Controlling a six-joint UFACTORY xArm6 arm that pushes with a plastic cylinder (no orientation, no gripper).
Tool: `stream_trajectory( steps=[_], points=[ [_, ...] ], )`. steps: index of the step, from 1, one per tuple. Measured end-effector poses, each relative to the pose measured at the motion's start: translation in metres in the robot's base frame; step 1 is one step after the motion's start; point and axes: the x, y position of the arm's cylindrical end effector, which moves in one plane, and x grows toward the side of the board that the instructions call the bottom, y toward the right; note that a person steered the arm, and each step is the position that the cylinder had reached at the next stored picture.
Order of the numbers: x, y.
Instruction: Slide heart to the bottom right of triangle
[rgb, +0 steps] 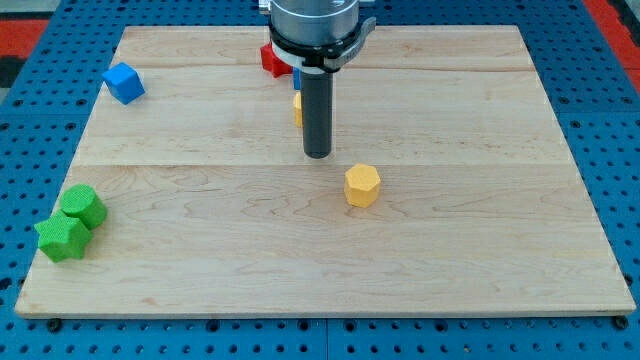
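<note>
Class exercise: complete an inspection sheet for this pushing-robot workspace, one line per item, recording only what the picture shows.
Surface: wooden board, pale planks, flat.
Job's things: a yellow block and a red block sit half hidden behind the rod; shapes unclear, no heart or triangle identifiable.
Clutter: yellow hexagonal block right of centre; blue cube top left; green round block touching green star block, bottom left.
Grippers: none; my tip is up-left of the hexagonal block, apart.
Cables: nothing seen.
Surroundings: blue perforated base.

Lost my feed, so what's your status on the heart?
My tip down mid-board. Yellow block, partly hidden behind rod; heart unconfirmed. Yellow hexagon just right-below tip, apart.
</note>
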Motion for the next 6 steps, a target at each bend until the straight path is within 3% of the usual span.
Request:
stream_trajectory(
  steps=[1, 2, 3, 4, 6],
  points=[
    [-0.039, 0.013],
    [-0.021, -0.001],
    [-0.005, -0.076],
    [-0.036, -0.053],
    [-0.073, 0.067]
  ],
)
